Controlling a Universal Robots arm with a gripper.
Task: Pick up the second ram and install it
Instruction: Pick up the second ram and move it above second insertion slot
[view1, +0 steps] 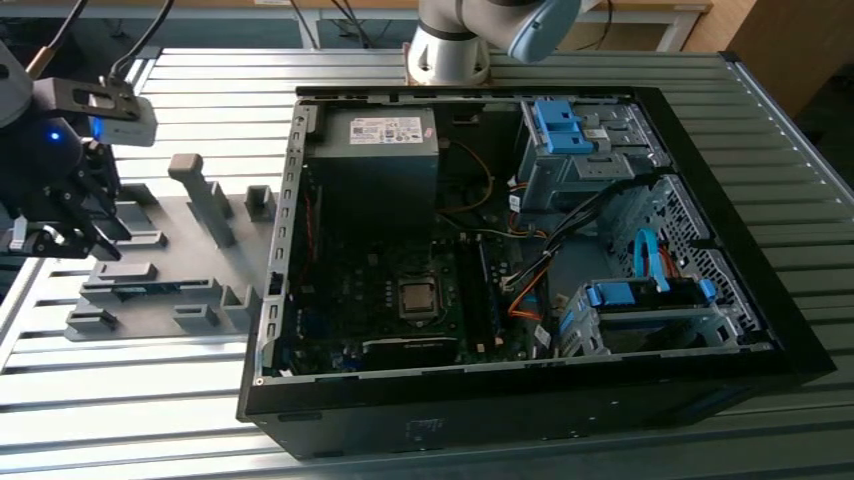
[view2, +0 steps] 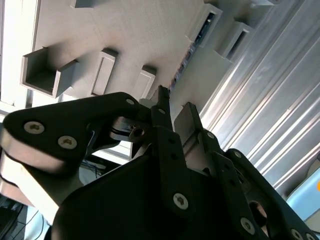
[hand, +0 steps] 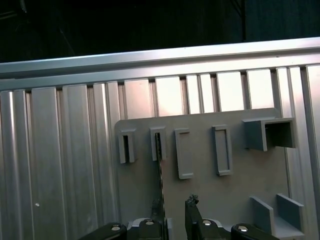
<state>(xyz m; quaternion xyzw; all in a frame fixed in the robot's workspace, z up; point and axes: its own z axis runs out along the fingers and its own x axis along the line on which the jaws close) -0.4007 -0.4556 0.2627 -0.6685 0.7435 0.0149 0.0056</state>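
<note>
The second ram (hand: 160, 167) is a thin dark stick standing on edge on the grey holder plate (hand: 200, 190), its far end in a small holder block (hand: 157, 144). In the second wrist view the same ram (view2: 182, 67) runs from a slotted block toward my fingertips. My gripper (hand: 175, 205) (view2: 175, 107) hangs low over the plate, open, with a clear gap between the fingers. The stick's near end reaches one fingertip (hand: 157, 206); I cannot tell if they touch. In the exterior view my gripper (view1: 60, 238) is at the far left, above the plate (view1: 200, 250).
The open black computer case (view1: 534, 400) lies in the exterior view's middle and right, with the motherboard (view1: 400, 300), cables and blue drive brackets (view1: 567, 125) inside. Several grey blocks stand up on the plate. The table is ribbed metal (view1: 134, 400). The arm's base (view1: 447, 50) stands behind the case.
</note>
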